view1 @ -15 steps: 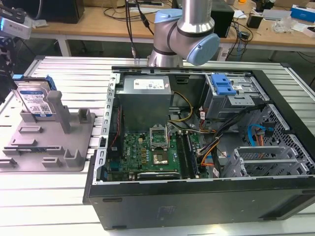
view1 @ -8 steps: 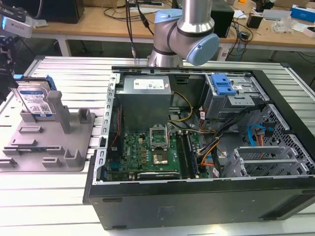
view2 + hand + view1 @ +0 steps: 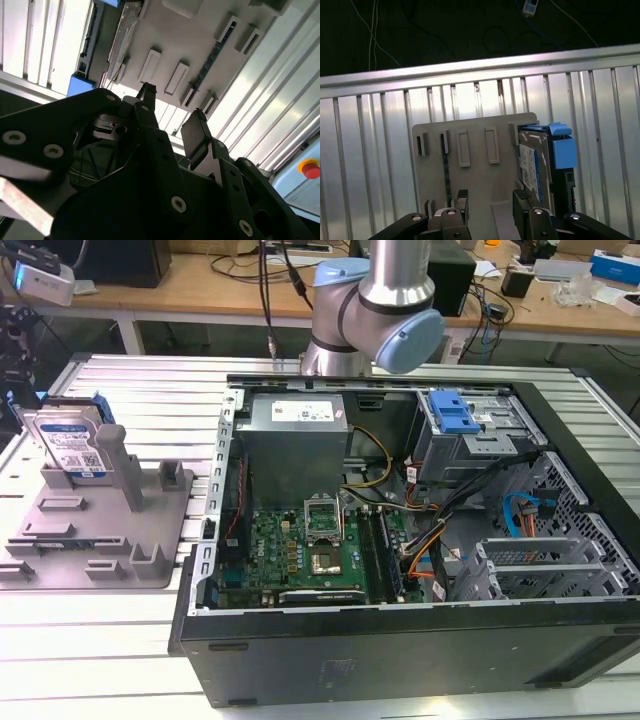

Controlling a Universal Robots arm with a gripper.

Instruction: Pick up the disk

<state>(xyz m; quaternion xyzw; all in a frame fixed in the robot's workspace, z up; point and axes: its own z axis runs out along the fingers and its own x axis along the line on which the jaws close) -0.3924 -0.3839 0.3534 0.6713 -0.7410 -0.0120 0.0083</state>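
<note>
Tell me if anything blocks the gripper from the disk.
Nothing visible does. In the first wrist view the open gripper hangs over the grey holder plate, and the upright disk stands beside one finger, unobstructed.

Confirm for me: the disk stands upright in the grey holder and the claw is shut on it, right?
Not quite. The claw is open and holds nothing, as the first wrist view shows. The disk does stand upright in the grey holder.

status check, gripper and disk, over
Gripper open, empty, over grey holder plate. Disk upright on edge in the holder, not gripped. Holder post close beside disk.
</note>
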